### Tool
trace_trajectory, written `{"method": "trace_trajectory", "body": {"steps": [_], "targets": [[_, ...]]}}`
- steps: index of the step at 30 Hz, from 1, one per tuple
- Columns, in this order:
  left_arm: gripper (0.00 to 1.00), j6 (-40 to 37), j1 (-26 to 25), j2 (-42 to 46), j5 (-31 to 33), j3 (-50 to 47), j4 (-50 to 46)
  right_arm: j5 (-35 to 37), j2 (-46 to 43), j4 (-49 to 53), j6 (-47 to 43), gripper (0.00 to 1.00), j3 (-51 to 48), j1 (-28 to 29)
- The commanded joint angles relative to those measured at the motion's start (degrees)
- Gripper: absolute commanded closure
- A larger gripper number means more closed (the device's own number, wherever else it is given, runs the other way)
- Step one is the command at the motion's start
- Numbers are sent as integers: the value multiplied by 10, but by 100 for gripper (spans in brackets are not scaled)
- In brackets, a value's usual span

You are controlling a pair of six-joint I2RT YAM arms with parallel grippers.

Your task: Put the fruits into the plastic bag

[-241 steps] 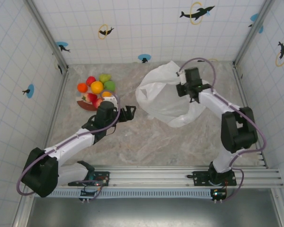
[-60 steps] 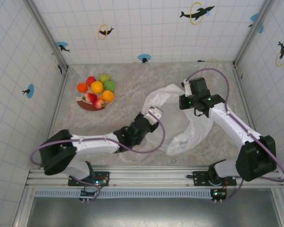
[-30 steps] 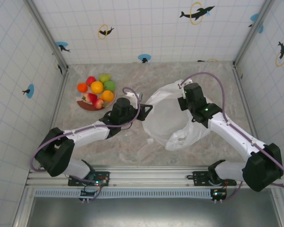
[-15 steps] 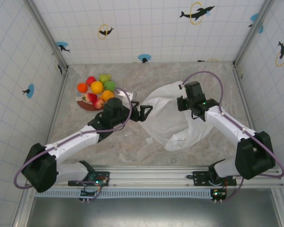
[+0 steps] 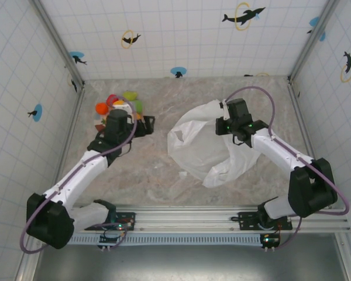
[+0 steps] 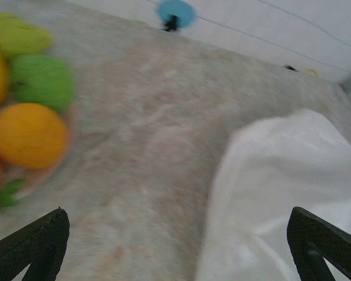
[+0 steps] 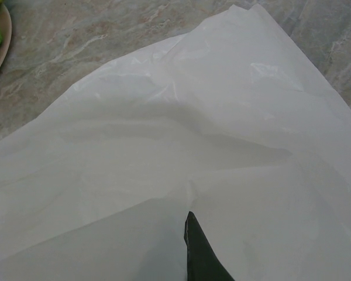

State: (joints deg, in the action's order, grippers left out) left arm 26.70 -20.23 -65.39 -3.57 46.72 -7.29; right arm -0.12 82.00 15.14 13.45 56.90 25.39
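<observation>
The fruits [image 5: 130, 95], red, orange, yellow-green and green, are heaped on a plate at the table's back left. In the left wrist view the green fruit [image 6: 42, 82] and the orange fruit [image 6: 26, 134] lie at the left edge, blurred. My left gripper [image 5: 144, 124] hangs open just right of the plate, its fingers [image 6: 29, 246] spread wide with nothing between them. The plastic bag [image 5: 205, 146] lies crumpled mid-table, white and translucent. My right gripper [image 5: 225, 119] is shut on the bag's upper rim. One dark finger [image 7: 202, 252] shows against the bag's plastic [image 7: 164, 117].
The left arm's wrist covers most of the plate [image 5: 99, 130]; its edge [image 7: 3, 35] shows at the top left of the right wrist view. Tiled walls and metal posts close in the marble table [image 5: 146, 175]. A rail [image 5: 193, 219] runs along the near edge.
My left arm has swung left, away from the bag's mouth and over to the plate of fruits. The bag's left rim has sagged onto the table. The right gripper keeps its hold.
</observation>
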Motion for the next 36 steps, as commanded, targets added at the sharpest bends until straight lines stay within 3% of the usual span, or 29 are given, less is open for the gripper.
{"method": "trace_trajectory", "body": {"steps": [1,4,8,14,36], "targets": [[2,28,81,-4,-11,15,-56,-17,10,-18,5,100,32,-3],[2,30,145,-39,-17,40,-73,-26,16,-20,-3,100,39,-3],[2,42,185,-94,2,70,-83,-39,19,-28,-9,100,42,-3],[2,86,189,-166,50,81,-70,-46,22,-25,-23,100,38,-3],[8,130,189,-315,33,87,-9,-71,34,-21,-35,100,37,-5]]}}
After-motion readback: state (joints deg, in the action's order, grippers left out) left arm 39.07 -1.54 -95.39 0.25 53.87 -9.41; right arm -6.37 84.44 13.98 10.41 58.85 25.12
